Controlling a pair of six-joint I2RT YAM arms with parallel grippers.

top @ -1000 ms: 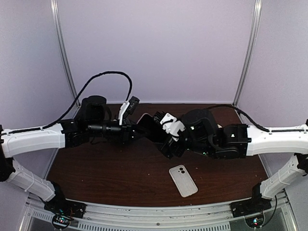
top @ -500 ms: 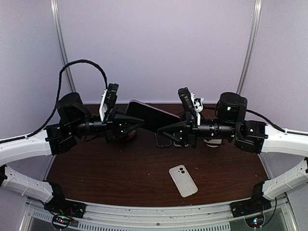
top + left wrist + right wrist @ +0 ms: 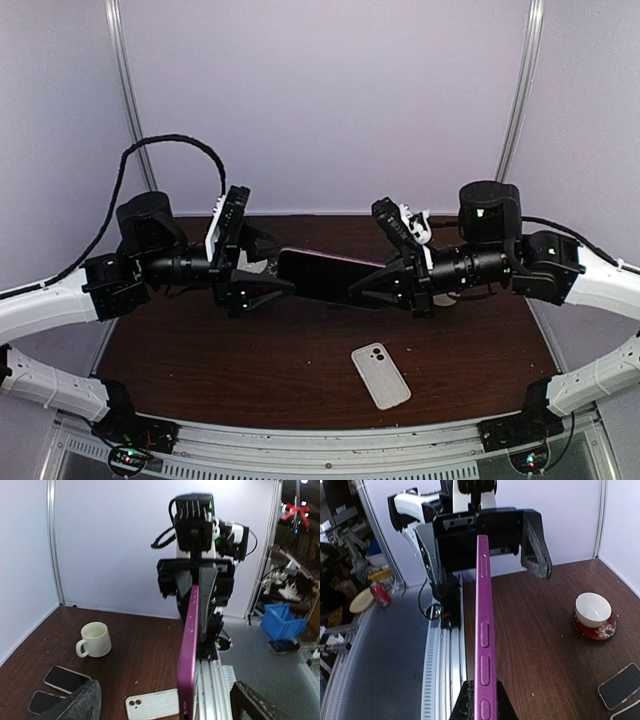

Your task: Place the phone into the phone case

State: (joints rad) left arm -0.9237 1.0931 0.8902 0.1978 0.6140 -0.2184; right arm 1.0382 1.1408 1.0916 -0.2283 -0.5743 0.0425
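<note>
I held the phone [image 3: 330,277] aloft over the tabletop [image 3: 200,350]. The right gripper [image 3: 362,288] had its jaws clamped on the phone's right end, and the left gripper [image 3: 276,273] had its jaws spread wide around the left end. The phone case [image 3: 381,375] lay nearer, well apart, so insertion was not yet begun.
</note>
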